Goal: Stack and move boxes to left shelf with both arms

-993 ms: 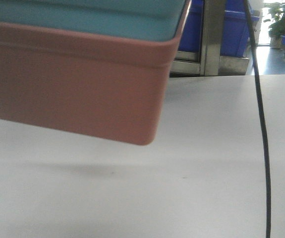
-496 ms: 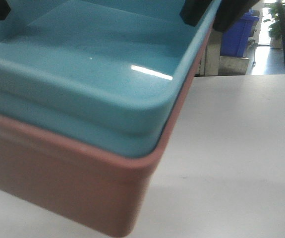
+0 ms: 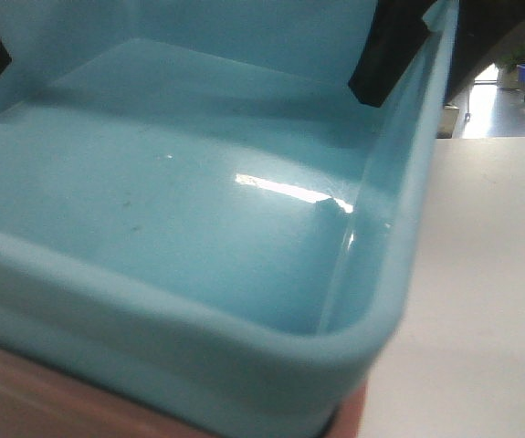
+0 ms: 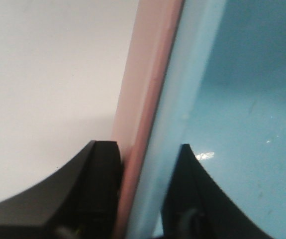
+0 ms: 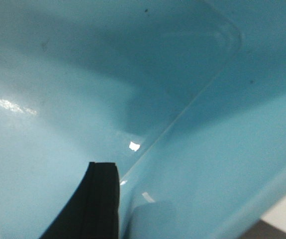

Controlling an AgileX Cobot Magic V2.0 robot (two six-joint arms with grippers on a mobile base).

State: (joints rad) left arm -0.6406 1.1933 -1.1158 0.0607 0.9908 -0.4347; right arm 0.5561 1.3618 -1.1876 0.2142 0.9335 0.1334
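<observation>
The glossy, round-rimmed turquoise bin (image 3: 198,201) is nested in the smooth pink bin (image 4: 150,89) over the white surface (image 3: 481,274); both walls are pinched by the left claw (image 4: 143,169); the grip of the right claw (image 3: 426,50) cannot be told

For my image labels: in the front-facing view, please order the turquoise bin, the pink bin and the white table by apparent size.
1. turquoise bin, very near the camera.
2. white table.
3. pink bin, only a strip showing.
</observation>
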